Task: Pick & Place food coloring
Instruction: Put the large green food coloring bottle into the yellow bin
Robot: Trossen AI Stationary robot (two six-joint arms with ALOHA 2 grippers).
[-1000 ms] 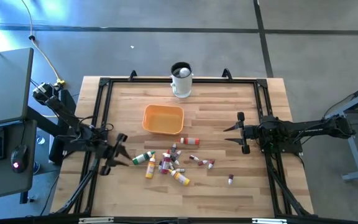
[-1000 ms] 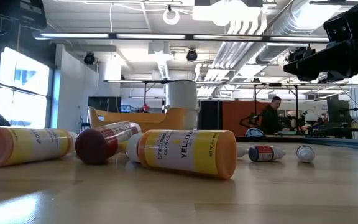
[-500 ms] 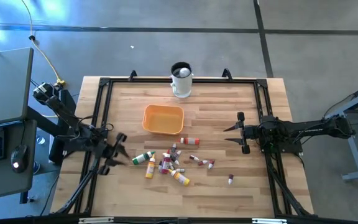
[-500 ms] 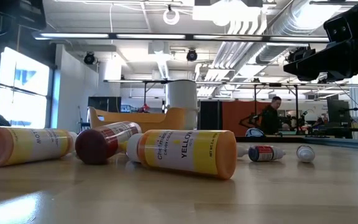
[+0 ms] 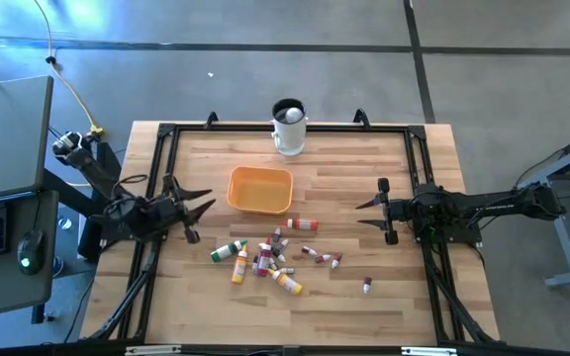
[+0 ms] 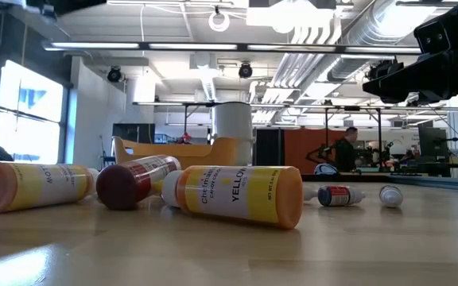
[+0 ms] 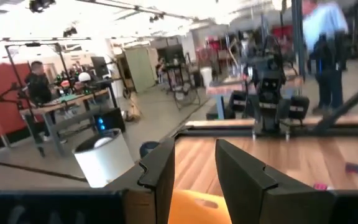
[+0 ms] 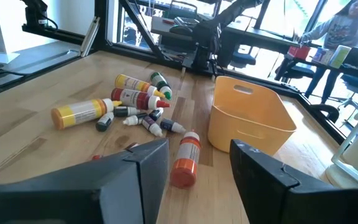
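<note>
Several small food coloring bottles (image 5: 265, 255) lie on their sides in a loose heap on the wooden table, near its front middle. In the low view a yellow bottle (image 6: 237, 195) lies closest. My left gripper (image 5: 204, 203) hovers open at the table's left, above the wood, pointing level toward the orange bowl (image 5: 260, 189). Nothing is between its fingers (image 7: 160, 174). My right gripper (image 5: 359, 214) waits open at the table's right, pointing toward the heap (image 8: 135, 99), with an orange-red bottle (image 8: 185, 158) lying just ahead of it.
The orange bowl (image 8: 247, 121) stands behind the heap, toward the far side. A white mug (image 5: 288, 127) stands at the far edge, middle. One bottle (image 5: 367, 286) lies apart at the front right. A black frame (image 5: 166, 133) runs around the table. People show in the room beyond.
My left gripper has risen from beside the heap and drawn toward the far edge. It has swung from pointing at the bottles to pointing level across the table toward the bowl. The bottles have not moved.
</note>
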